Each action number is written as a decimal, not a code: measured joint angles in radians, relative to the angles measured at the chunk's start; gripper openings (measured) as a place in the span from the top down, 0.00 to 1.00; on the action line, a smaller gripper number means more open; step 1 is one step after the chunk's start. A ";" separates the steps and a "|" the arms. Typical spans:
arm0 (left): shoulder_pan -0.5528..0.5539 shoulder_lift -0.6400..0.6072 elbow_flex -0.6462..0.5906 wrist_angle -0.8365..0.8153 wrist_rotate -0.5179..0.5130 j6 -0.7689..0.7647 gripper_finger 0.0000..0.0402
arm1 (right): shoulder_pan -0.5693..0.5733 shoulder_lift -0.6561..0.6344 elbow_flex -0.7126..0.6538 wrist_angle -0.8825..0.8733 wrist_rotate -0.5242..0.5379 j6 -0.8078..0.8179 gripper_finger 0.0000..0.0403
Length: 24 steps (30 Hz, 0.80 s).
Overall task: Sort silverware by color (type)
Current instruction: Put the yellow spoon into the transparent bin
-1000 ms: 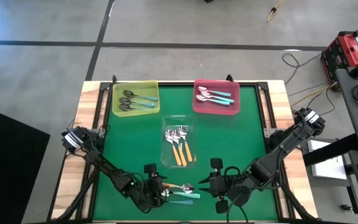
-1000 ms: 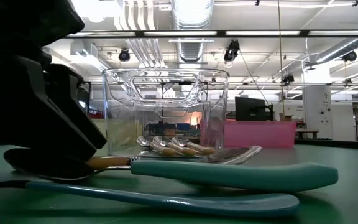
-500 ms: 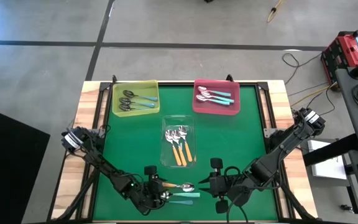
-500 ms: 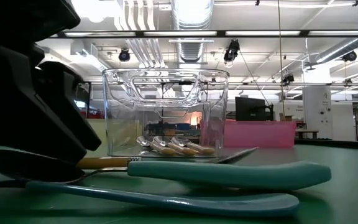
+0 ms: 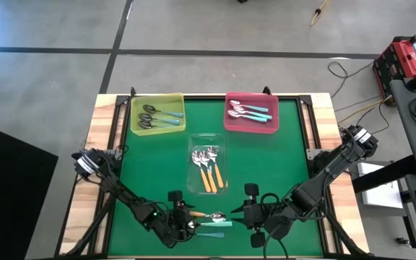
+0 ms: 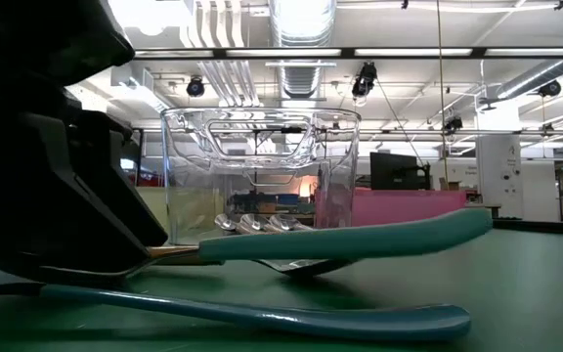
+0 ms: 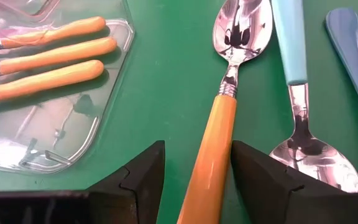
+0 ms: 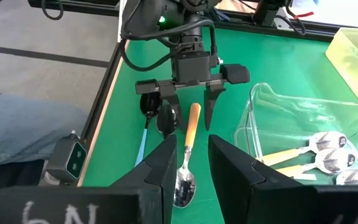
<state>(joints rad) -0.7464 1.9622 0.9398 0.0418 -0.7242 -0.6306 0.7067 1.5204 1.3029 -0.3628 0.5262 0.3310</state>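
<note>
Three spoons lie near the table's front edge: an orange-handled one (image 5: 206,216), a light-teal one (image 5: 214,224) and a blue one (image 5: 211,233). My left gripper (image 7: 197,162) is open and low over them, one finger on each side of the orange handle (image 7: 213,149). My right gripper (image 8: 193,146) is open and empty, raised to their right and facing them. Other spoons lie in the yellow tray (image 5: 157,114), the pink tray (image 5: 251,112) and the clear tray (image 5: 208,165). My left gripper comes slanting down from the near left. One finger (image 7: 260,177) stands on the rim of the light-teal spoon's bowl (image 7: 306,152). That spoon is tipped, its handle end (image 6: 457,227) raised off the table. Whether the fingers touch the orange handle, I cannot tell.
The clear tray (image 6: 262,176) stands just beyond the three spoons. Bare green mat (image 5: 273,173) lies between the trays and the right arm. The wooden table rim (image 5: 100,180) frames the mat.
The light-teal spoon has tipped. Its handle's free end has risen off the table, while its bowl end stayed down by my left gripper.
</note>
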 joint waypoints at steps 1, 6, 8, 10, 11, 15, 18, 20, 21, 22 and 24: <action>-0.001 0.003 0.000 0.001 -0.002 0.000 0.58 | 0.000 0.000 0.000 0.000 0.000 0.000 0.79; -0.001 0.004 0.000 0.001 0.001 0.001 0.61 | 0.000 0.000 0.000 0.000 0.000 0.000 0.79; -0.001 0.004 0.000 0.001 0.005 0.001 0.64 | 0.000 0.000 0.000 0.000 0.000 0.000 0.79; -0.001 0.004 0.000 0.002 0.008 0.001 0.68 | 0.000 0.000 0.000 0.000 0.000 0.000 0.79; -0.001 0.004 0.000 0.002 0.010 0.001 0.70 | 0.000 0.000 0.000 0.000 0.000 0.000 0.79; 0.000 0.004 0.005 -0.002 0.013 0.004 0.80 | 0.000 0.000 0.000 0.000 0.000 -0.001 0.79; 0.001 0.005 0.011 -0.013 0.006 0.008 0.86 | 0.000 0.000 0.000 0.000 0.000 0.000 0.79; 0.001 0.005 0.016 -0.014 0.004 0.008 0.89 | 0.000 0.000 0.000 0.000 0.000 0.000 0.79; 0.001 0.005 0.017 -0.012 0.000 0.008 0.90 | 0.000 0.000 0.000 0.000 0.000 0.000 0.79; 0.000 0.005 0.019 -0.012 -0.001 0.008 0.91 | 0.000 0.000 0.000 0.000 0.000 0.000 0.79; 0.000 0.005 0.029 -0.019 -0.002 0.008 0.93 | 0.000 0.000 0.000 0.000 0.000 0.000 0.79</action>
<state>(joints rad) -0.7464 1.9667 0.9684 0.0231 -0.7257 -0.6228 0.7063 1.5204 1.3029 -0.3632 0.5261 0.3313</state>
